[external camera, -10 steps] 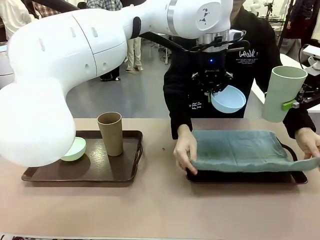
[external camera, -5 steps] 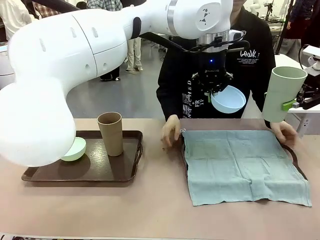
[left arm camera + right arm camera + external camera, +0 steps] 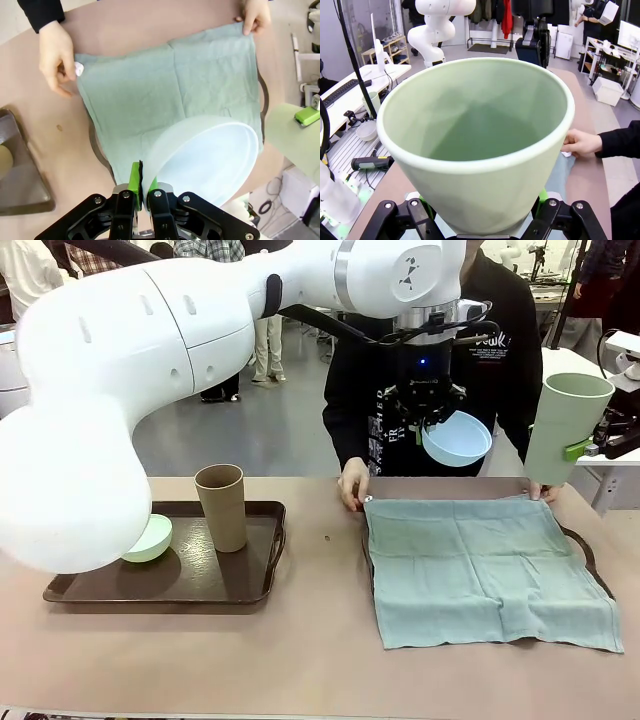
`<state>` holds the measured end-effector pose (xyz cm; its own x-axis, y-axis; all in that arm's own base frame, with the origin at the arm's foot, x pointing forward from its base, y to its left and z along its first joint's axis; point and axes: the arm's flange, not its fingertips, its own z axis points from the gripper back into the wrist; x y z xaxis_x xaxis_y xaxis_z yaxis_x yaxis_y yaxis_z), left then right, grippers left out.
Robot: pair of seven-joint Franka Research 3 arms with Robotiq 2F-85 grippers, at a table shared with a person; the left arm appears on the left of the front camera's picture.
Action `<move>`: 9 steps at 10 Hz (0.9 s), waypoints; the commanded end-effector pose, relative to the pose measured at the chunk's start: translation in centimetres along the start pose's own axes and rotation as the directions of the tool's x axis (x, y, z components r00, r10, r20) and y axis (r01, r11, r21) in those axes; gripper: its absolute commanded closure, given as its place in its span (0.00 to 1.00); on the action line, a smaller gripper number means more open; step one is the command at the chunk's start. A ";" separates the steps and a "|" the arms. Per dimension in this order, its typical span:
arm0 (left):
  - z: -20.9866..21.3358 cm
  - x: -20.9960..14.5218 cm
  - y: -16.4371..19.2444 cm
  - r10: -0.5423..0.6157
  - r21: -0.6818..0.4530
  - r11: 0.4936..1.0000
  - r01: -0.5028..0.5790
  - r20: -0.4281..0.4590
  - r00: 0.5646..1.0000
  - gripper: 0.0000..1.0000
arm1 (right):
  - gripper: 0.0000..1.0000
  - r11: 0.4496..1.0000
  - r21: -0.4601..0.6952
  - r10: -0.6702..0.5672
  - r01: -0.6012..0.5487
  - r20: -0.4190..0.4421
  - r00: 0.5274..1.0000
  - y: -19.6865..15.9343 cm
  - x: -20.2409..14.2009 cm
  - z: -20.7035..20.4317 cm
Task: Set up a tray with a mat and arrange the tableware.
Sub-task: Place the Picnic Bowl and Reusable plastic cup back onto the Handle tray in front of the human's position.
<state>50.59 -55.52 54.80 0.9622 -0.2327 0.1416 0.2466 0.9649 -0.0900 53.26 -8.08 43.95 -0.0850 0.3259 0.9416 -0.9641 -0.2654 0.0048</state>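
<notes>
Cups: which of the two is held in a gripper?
The pale green cup, clamped upright in the right gripper and held in the air. The brown cup stands free on the left tray.

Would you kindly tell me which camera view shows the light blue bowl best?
The left wrist view: the light blue bowl sits close and large, its rim pinched in the shut left gripper above the mat. The front view shows it small, hanging tilted before the person.
</notes>
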 end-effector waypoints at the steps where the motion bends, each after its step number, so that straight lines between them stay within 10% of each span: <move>1: 0.5 0.1 0.2 -0.016 -0.012 1.000 0.016 -0.002 1.000 1.00 | 0.75 1.000 -0.001 0.009 -0.009 0.004 1.000 -0.3 0.3 0.0; 9: 0.5 0.1 0.2 -0.016 -0.012 1.000 0.016 -0.002 1.000 1.00 | 0.75 1.000 -0.001 0.009 -0.009 0.004 1.000 -0.3 0.3 0.0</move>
<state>50.59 -55.52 54.80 0.9622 -0.2327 0.1416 0.2466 0.9649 -0.0900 53.26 -8.08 43.95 -0.0850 0.3259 0.9416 -0.9641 -0.2654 0.0048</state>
